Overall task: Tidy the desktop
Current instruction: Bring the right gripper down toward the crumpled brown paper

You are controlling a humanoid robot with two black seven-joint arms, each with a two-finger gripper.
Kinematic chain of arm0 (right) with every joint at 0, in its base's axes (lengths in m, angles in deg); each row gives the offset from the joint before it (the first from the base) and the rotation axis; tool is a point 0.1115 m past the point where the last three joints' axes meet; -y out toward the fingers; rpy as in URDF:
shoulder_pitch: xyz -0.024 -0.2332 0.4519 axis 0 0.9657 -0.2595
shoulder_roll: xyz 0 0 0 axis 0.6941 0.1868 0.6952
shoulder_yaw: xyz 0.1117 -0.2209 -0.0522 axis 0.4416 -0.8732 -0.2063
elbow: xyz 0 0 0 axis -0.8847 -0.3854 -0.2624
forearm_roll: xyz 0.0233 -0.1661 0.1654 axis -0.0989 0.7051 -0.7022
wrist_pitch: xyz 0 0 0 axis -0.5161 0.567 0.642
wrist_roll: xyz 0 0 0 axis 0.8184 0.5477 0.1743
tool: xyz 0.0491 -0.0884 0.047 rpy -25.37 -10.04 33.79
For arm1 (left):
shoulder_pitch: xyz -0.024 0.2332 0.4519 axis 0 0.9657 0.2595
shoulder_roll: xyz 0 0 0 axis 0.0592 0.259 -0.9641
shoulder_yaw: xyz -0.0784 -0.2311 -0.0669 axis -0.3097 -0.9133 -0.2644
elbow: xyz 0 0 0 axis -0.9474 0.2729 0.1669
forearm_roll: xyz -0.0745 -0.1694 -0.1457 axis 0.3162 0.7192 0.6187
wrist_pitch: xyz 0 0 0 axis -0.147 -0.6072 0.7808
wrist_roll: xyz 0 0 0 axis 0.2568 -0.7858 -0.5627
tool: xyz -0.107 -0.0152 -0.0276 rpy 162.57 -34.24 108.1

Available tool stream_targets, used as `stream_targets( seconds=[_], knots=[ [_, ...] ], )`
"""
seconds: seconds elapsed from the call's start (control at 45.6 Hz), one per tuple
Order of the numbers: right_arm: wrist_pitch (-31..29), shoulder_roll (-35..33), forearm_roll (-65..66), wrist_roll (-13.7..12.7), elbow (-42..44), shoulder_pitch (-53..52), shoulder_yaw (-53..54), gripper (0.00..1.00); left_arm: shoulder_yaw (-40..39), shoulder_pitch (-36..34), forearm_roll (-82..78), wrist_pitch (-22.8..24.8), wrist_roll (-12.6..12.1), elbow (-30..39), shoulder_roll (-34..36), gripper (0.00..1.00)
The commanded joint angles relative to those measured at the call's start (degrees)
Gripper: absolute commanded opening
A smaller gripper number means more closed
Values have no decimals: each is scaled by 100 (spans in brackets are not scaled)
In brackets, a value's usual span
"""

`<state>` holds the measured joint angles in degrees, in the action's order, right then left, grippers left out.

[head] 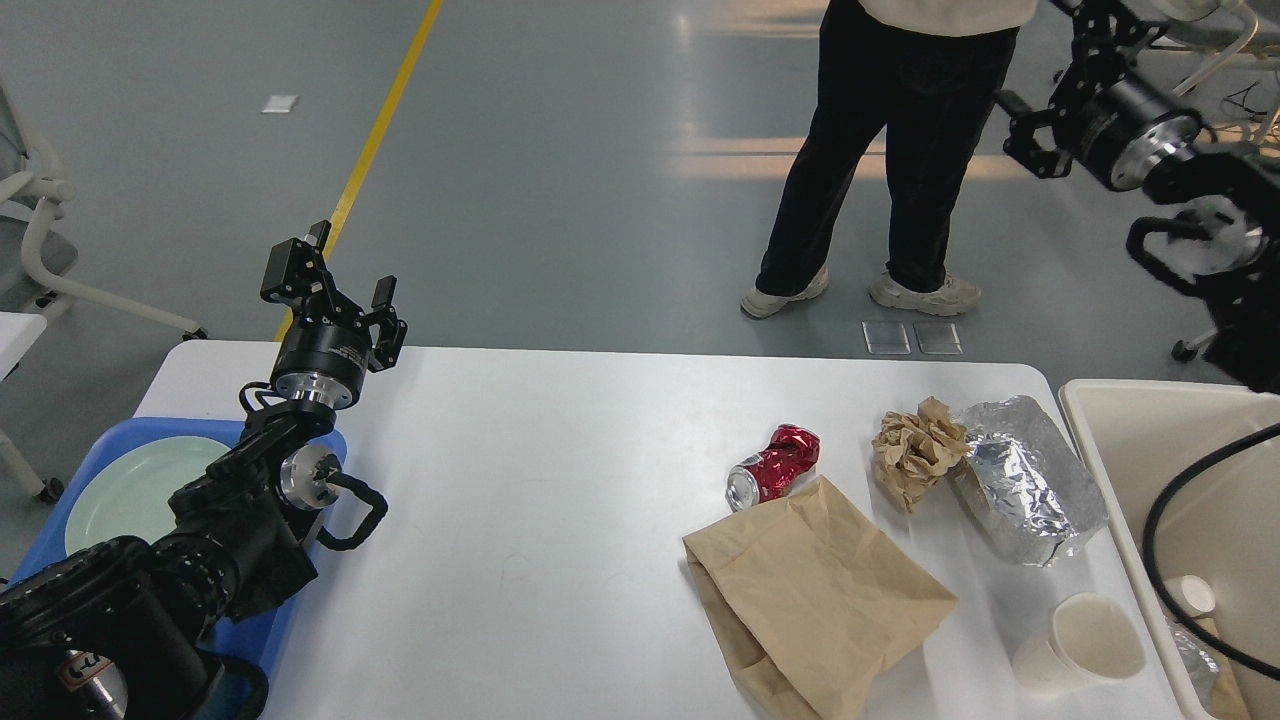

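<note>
The white desktop (pixel 520 520) holds litter on its right half: a crushed red can (pixel 772 465), a flat brown paper bag (pixel 815 595), a crumpled brown paper ball (pixel 915 450), a crumpled foil wrapper (pixel 1030 480) and a white paper cup (pixel 1085 640) lying near the front right corner. My left gripper (pixel 335 280) is open and empty above the desktop's back left edge. My right gripper (pixel 1045 60) is raised high at the top right, far above the litter, open and empty, its fingers partly at the frame's edge.
A cream plastic bin (pixel 1085 405) stands past the desktop's right edge with a small cup and scraps inside. A blue tray (pixel 300 620) with a pale green plate (pixel 140 485) is at the left. A person (pixel 900 150) stands behind the table. Chairs stand at the far left and top right.
</note>
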<state>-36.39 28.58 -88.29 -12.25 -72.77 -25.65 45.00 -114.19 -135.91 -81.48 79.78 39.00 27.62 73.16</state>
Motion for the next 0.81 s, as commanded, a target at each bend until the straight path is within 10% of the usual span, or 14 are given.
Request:
stream_targets(
  seconds=[0.0,0.789],
  knots=[
    [-25,-428,0,0,3,-582,-947,100,0,-1,-1,0,0,0,-1,97],
    [-1035,-1430,1545,17,-235,-3650,-7811,100,0,8,-1,0,0,0,-1,97]
  ],
)
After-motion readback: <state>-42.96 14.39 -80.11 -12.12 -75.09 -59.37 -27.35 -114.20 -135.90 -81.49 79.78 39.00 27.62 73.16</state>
